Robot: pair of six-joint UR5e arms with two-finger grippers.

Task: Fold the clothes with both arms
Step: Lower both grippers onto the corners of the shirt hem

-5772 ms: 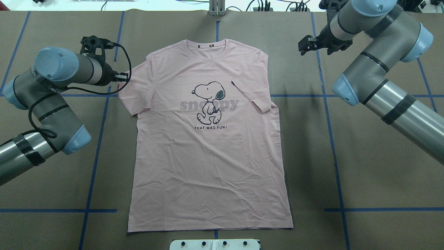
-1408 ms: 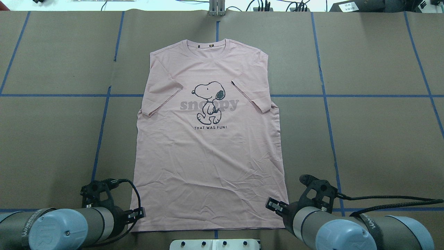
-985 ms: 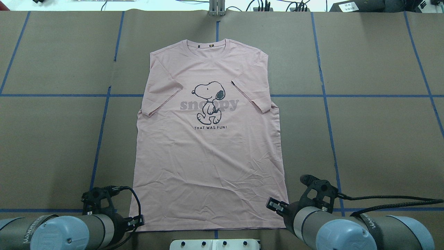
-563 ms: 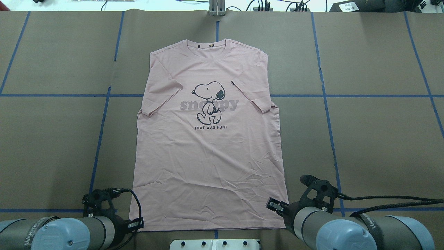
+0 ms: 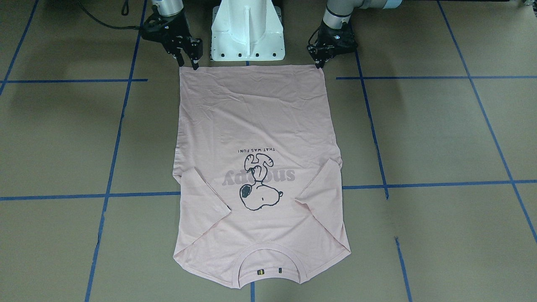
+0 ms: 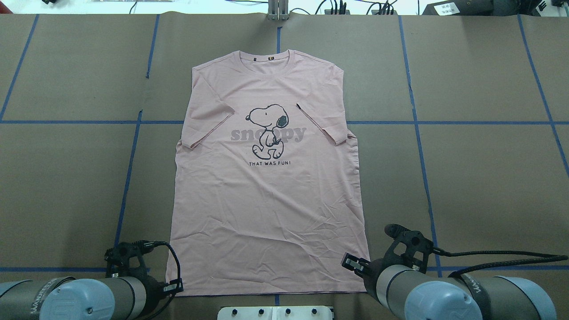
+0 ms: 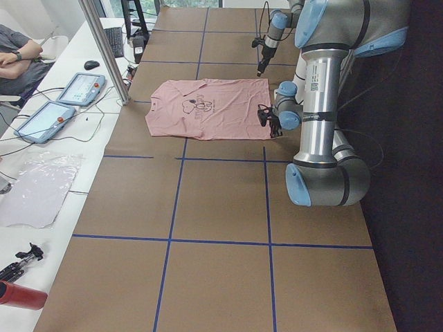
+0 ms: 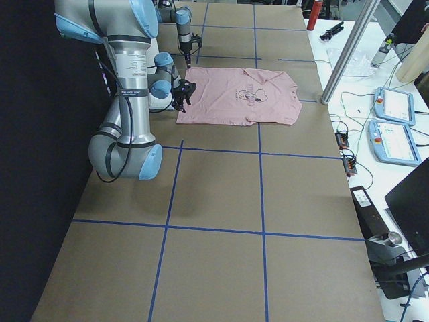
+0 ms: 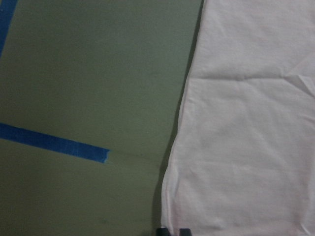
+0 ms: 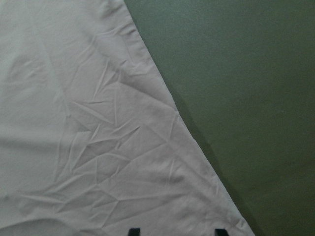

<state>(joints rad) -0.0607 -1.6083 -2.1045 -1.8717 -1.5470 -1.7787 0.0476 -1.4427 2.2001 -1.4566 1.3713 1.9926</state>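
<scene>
Left hand (image 5: 320, 64) points down, pinching T-shirt (image 5: 256, 117) hem corner; right hand (image 5: 188, 65) is half open.

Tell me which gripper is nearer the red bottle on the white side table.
Left. The left gripper sits at the shirt hem corner toward the red bottle; the right gripper sits at the opposite hem corner, farther off.

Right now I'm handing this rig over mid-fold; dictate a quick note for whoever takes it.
Right gripper: jaws open at one hem corner of the T-shirt, nothing held.
Left gripper: jaws nearly together at the other hem corner; grip cannot be told.
T-shirt: flat, print up, on the table, collar far from robot.
Done: sleeves folded in.
To do: grasp both hem corners, likely fold hem toward collar.
</scene>
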